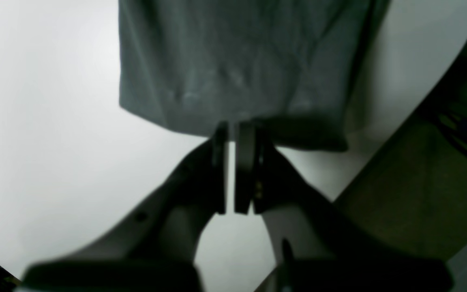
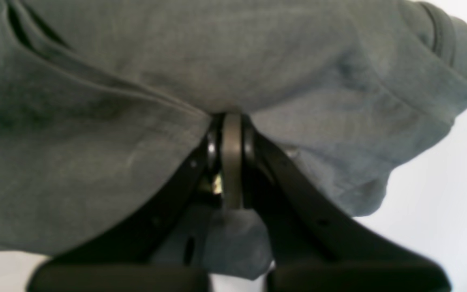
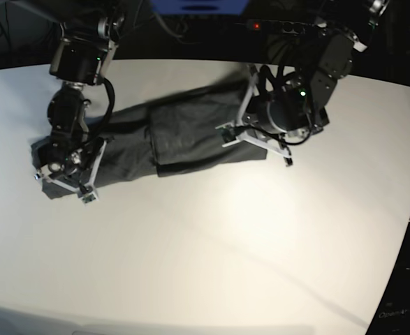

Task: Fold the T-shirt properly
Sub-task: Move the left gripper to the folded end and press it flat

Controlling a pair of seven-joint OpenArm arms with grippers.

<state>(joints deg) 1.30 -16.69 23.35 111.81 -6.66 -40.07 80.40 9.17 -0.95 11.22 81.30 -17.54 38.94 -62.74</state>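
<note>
T-shirt point(image 3: 170, 136): dark grey, wrinkled, lying on the white table point(image 3: 211, 237) in a long, partly folded band across the far half, one layer doubled over near its middle. Left gripper point(image 1: 233, 134): at the shirt's hem edge over the table, jaws nearly together with a thin gap between the pads, holding nothing. Right gripper point(image 2: 232, 121): at the band's opposite end, jaws pressed together on a fold of the shirt, cloth bunched around the fingers point(image 2: 232, 162).

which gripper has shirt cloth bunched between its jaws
The right gripper: T-shirt cloth pokes out behind its shut jaws. The left gripper is only above the shirt's edge.
</note>
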